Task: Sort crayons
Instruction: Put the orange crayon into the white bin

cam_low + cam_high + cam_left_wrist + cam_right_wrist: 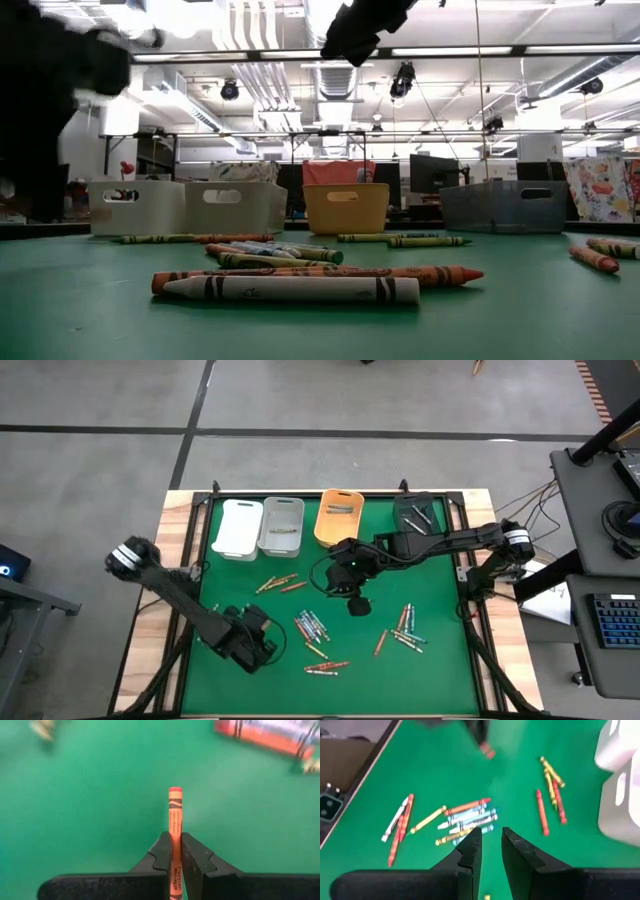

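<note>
The left gripper (175,852) has its 2 dark fingers (161,851) clenched on a thin orange-red paper-wrapped crayon (175,817), which sticks straight out past the fingertips above bare green tabletop (90,810). From above, that gripper (262,642) sits low near the front-left part of the green mat, at the end of the dark left arm (175,590) that reaches in from the left edge.

The right gripper (491,842) hangs over the middle of the tabletop with its fingers (470,847) slightly parted and nothing between them. Below it lies a loose cluster of blue, yellow and orange crayons (467,820). In the overhead view this gripper (357,603) hovers just right of centre, its arm (450,542) stretching in from the right side.

The scattered crayons (312,626) lie in several small groups: 1 by the centre, 1 toward the front (325,666), 1 to the right (402,630), and a few behind the middle (278,583).

Along the far edge stand 4 small bins: a white plastic bin (238,527), a grey plastic bin (281,526) touching it, an orange plastic bin (338,516), and a dark bin (418,516). The grey bin holds 1 crayon, and the orange and dark bins each hold a couple.

From table height, a white crayon (290,290) lies nearest, with an orange crayon (440,273) just behind it.
</note>
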Robot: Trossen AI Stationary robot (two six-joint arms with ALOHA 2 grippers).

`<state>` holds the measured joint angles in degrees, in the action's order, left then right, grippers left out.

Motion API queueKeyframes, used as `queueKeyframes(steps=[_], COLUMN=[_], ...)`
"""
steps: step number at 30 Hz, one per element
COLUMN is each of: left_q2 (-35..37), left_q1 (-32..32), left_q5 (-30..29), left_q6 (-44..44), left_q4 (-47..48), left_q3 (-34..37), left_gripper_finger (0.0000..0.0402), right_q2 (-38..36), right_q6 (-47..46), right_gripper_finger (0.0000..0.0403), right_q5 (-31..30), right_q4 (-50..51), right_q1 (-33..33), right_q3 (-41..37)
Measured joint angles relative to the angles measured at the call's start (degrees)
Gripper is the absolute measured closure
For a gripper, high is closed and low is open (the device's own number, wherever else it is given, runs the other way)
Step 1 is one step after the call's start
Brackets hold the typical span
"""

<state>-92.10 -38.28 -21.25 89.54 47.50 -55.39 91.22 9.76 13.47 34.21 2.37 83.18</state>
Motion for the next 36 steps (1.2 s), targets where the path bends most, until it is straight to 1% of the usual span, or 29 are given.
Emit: queueKeyframes(steps=[5,8,10,14,18,20,22,24,26,28,30,32,36], left_q2=[10.7,16.9,21.1,27.1,30.7,31.2,31.1,30.1,28.5,26.6,24.2,21.8,17.4], left_q1=[5.5,10.8,15.3,27.2,43.0,51.6,60.3,69.0,77.2,83.4,87.8,90.1,90.7], left_q5=[-4.9,-7.8,-10.7,-15.5,-15.4,-13.4,-9.3,-4.7,-0.5,4.5,9.7,12.5,13.3], left_q6=[-6.3,-11.1,-15.7,-29.7,-47.4,-57.1,-65.4,-71.0,-74.5,-78.8,-83.5,-86.6,-90.6], left_q4=[9.9,15.2,16.7,14.8,12.3,10.4,8.0,4.1,0.3,-2.4,-3.0,-2.9,-3.3], left_q3=[0.1,0.0,0.0,0.0,0.0,0.0,0.0,0.0,0.0,0.3,0.5,0.5,0.3], left_gripper_finger=[0.0401,0.0401,0.0401,0.0401,0.0401,0.0401,0.0401,0.0401,0.0401,0.0402,0.0402,0.0402,0.0402], right_q2=[0.0,0.0,0.0,0.0,0.0,0.0,0.0,0.0,0.0,0.0,0.0,0.0,0.0], right_q6=[0.1,1.9,3.4,6.7,10.4,11.8,12.6,13.1,13.4,13.3,12.5,11.8,10.3], right_gripper_finger=[0.0339,0.0339,0.0339,0.0339,0.0339,0.0339,0.0339,0.0339,0.0339,0.0339,0.0339,0.0339,0.0339], right_q5=[0.0,0.0,0.0,0.0,0.0,0.1,0.1,0.1,0.1,0.2,0.3,0.4,0.5], right_q4=[5.4,9.0,10.9,11.7,11.8,11.8,11.8,11.5,10.4,9.4,8.4,7.3,6.9], right_q1=[0.0,0.0,0.0,-1.0,-3.4,-5.4,-7.7,-10.3,-12.8,-15.5,-17.9,-19.9,-22.2], right_q3=[0.0,0.0,0.0,0.0,0.0,0.0,0.0,-0.2,-0.4,-0.5,-0.7,-1.1,-1.3])
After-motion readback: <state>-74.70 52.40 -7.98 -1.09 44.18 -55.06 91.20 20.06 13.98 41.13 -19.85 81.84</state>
